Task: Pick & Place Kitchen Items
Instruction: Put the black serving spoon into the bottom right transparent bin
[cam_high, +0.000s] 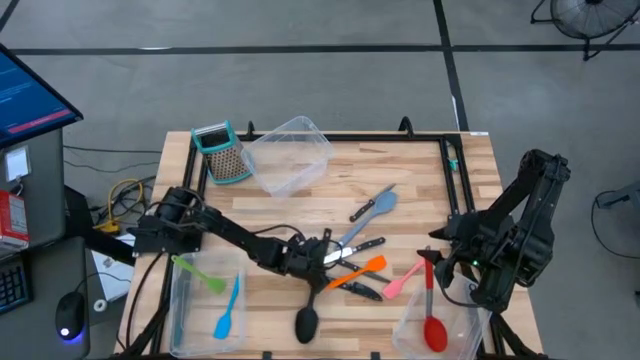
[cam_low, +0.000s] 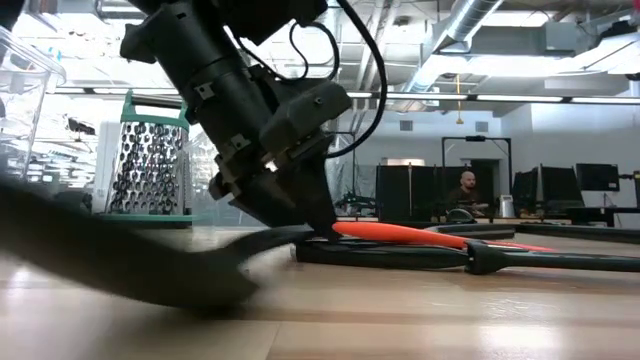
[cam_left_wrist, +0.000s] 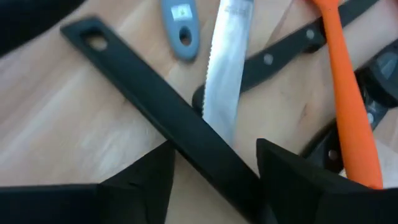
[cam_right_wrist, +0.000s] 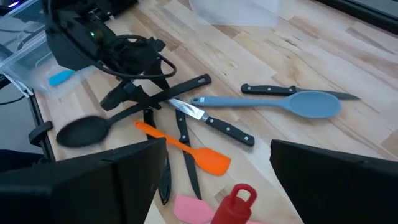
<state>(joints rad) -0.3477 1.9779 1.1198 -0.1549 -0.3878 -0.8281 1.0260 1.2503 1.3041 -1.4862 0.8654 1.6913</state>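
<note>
Ladle (cam_high: 312, 312) handle runs diagonally between the left hand's (cam_high: 318, 254) open fingers, bowl toward the near desk edge; right hand (cam_high: 441, 262) open, waiting right.

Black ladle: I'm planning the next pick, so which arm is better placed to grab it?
Left. The left gripper already straddles the black ladle handle, fingers on either side. The right gripper hangs open over the right tub.
</note>
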